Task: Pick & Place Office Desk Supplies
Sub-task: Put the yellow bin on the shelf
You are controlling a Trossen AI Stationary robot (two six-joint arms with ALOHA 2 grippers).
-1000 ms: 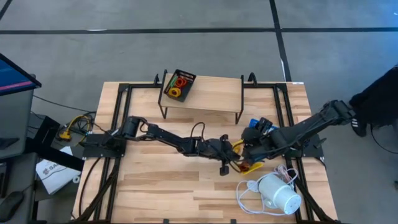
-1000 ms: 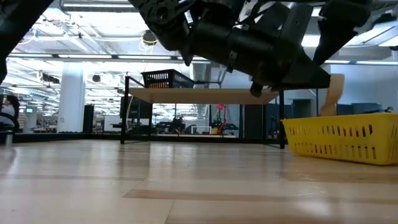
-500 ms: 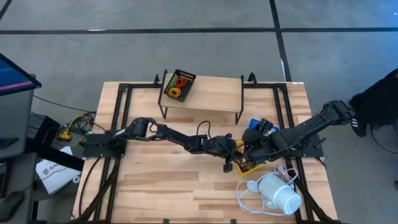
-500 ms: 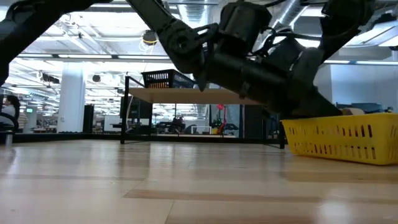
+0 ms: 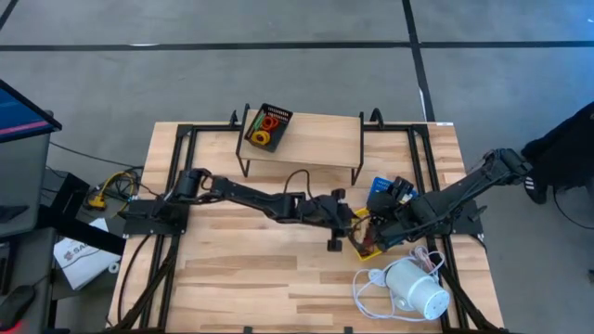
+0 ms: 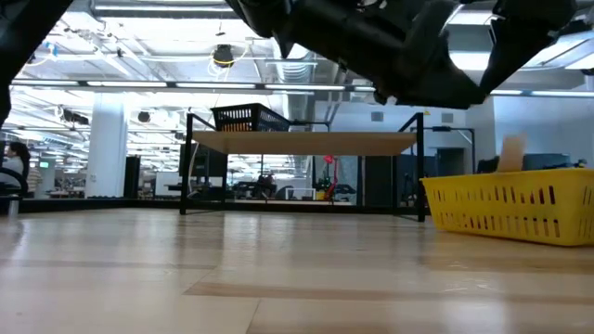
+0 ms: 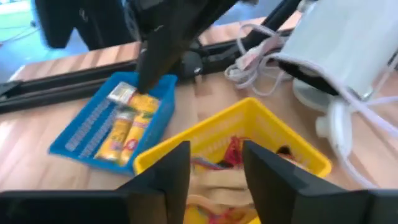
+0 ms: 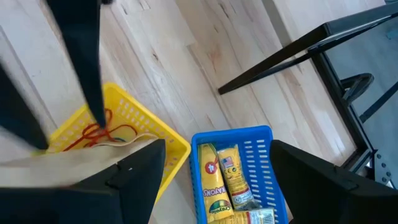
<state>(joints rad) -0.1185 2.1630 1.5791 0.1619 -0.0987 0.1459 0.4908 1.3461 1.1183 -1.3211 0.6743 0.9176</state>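
High view: white device (image 5: 410, 289) beside yellow tray (image 5: 366, 247), contents apparently arm-hidden.

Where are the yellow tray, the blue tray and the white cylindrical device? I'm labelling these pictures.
yellow tray (image 7: 292, 155): left wrist view, on its far rim.
blue tray (image 8: 258, 155): right wrist view, on its slotted side wall.
white cylindrical device (image 5: 413, 289): high view, on the middle of its body.

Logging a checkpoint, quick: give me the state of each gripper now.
Left gripper: open, holding nothing, above the yellow tray with a tan piece lying below it.
Right gripper: open, empty, over the blue tray.
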